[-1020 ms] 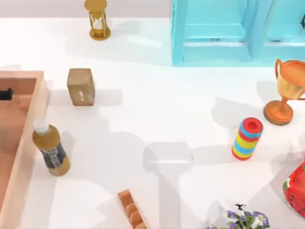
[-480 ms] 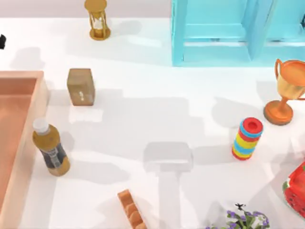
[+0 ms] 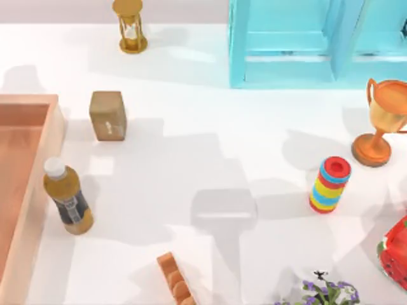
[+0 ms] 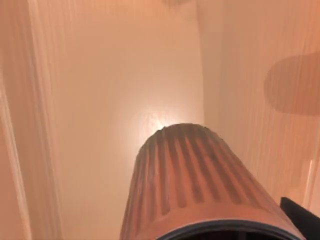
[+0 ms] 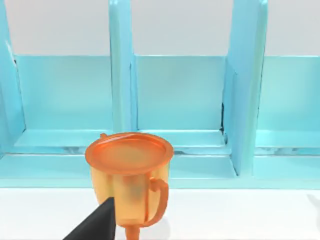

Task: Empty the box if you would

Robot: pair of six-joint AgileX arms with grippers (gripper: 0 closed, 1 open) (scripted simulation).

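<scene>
L gripper (image 4: 299,219) is clamping a ribbed terracotta pot (image 4: 192,185) and carrying it high, w/ the box (image 4: 100,100) lying well below it. The box's bare floor is showing under the pot, and one of its pale walls is running up beside it.

What's just changed: 1 s ago a dark bit of the L gripper was sitting low inside the box in the top view. Half a sec ago it was already past the box's far wall, and now it's moving out of that frame altogether, leaving a shadow on the table beyond the box (image 3: 54,146). So the lift is done and the arm is travelling. I'm reading this as the carry-out stage, not the grab.

For the task, the stretch of box floor seen from above is lying bare, though much of the crate is running off the edge, so I can't vouch for the rest. A bottle (image 3: 67,200) is standing just outside the box wall (possibly out of the box already, but that's a guess). The pot isn't set down yet, and it'll need a free patch of table away from the bottle and the small carton (image 3: 107,114).

R gripper (image 5: 100,225) is idling, w/ an orange trophy (image 5: 129,172) right ahead of it and a turquoise cabinet (image 5: 180,92) behind that. Can't tell whether it's wide or narrow.
</scene>
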